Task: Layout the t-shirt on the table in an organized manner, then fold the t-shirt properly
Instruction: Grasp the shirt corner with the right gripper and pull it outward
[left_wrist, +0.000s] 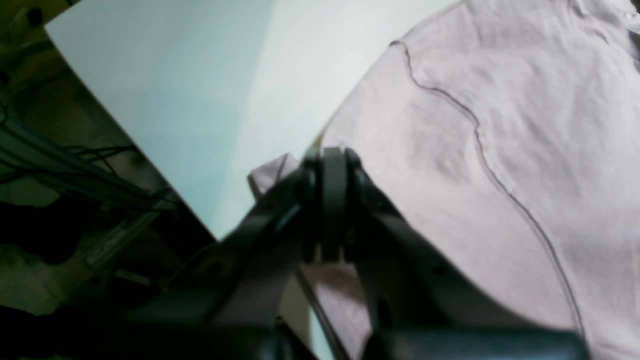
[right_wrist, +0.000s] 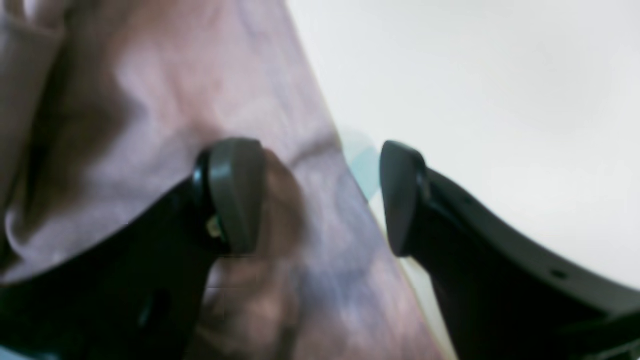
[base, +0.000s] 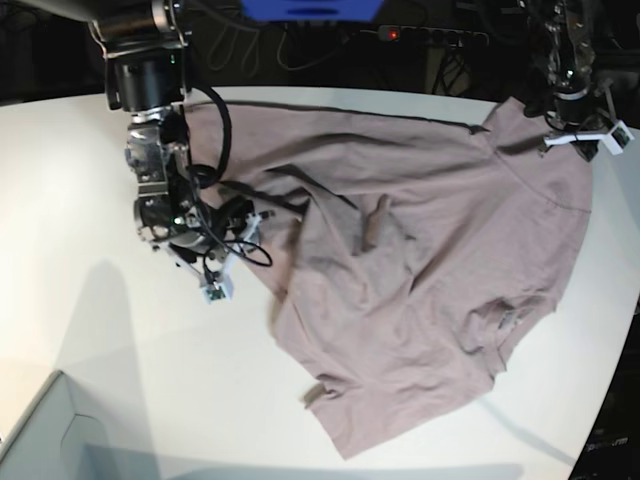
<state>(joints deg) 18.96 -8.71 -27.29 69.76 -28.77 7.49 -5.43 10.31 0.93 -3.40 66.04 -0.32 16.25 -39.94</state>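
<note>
The mauve t-shirt (base: 420, 250) lies spread and wrinkled over the middle and right of the white table (base: 100, 330). My left gripper (left_wrist: 332, 160) is shut on the edge of the t-shirt (left_wrist: 500, 150), and a bit of cloth sticks out beside the jaws. In the base view this arm (base: 575, 110) is at the shirt's far right corner. My right gripper (right_wrist: 317, 197) is open and straddles the side edge of the t-shirt (right_wrist: 175, 75), with one finger (right_wrist: 235, 195) over cloth and the other over bare table (right_wrist: 475, 75). Its arm (base: 165, 200) is at the shirt's left side.
A pale grey-green box corner (base: 40, 440) sits at the front left. The table's straight edge (left_wrist: 150, 160) runs close to the left gripper, with cables and frame (left_wrist: 75, 170) beyond it. The curved table edge (base: 622, 330) is at the right. A power strip (base: 430, 35) lies behind.
</note>
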